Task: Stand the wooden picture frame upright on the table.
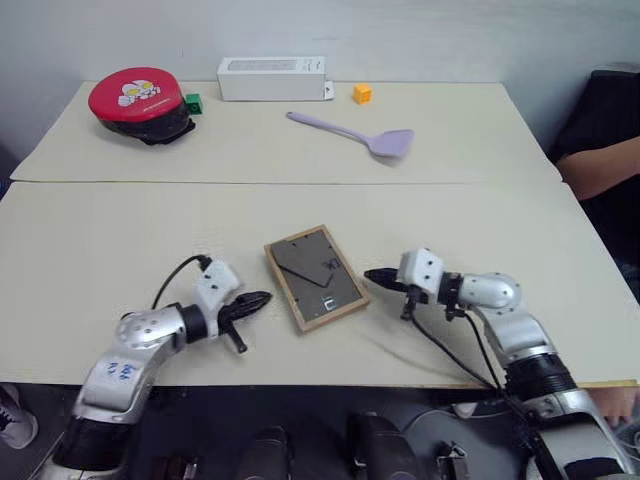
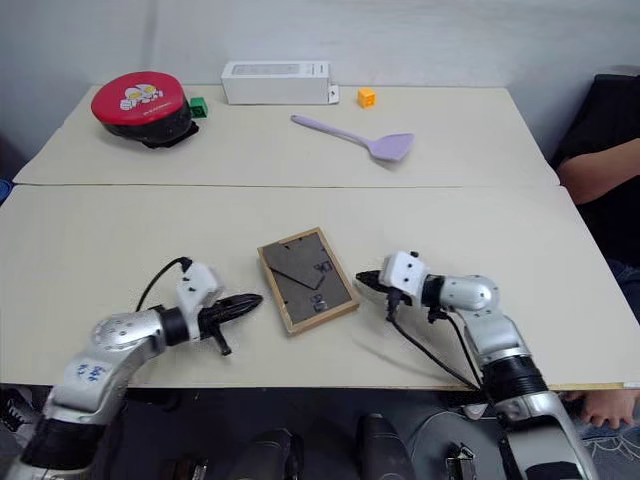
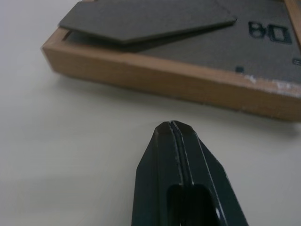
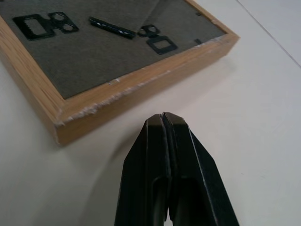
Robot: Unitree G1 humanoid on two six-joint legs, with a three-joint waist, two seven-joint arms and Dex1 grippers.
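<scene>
The wooden picture frame [image 1: 315, 277] lies flat on the table [image 1: 120, 240], dark grey back panel up, its stand folded down against the back. My left gripper [image 1: 262, 298] is shut and empty, its tip a short way left of the frame's long edge [image 3: 169, 80]. On the other side my right gripper [image 1: 372, 274] is also shut and empty, pointing at the frame's right edge [image 4: 141, 92] with a small gap between. Neither gripper touches the frame.
At the back of the table are a red round lidded container [image 1: 138, 103], a small green cube [image 1: 193, 102], a white box [image 1: 272, 78], an orange cube [image 1: 362, 93] and a lilac spatula [image 1: 352, 134]. A person's arm [image 1: 600, 168] rests at the right edge.
</scene>
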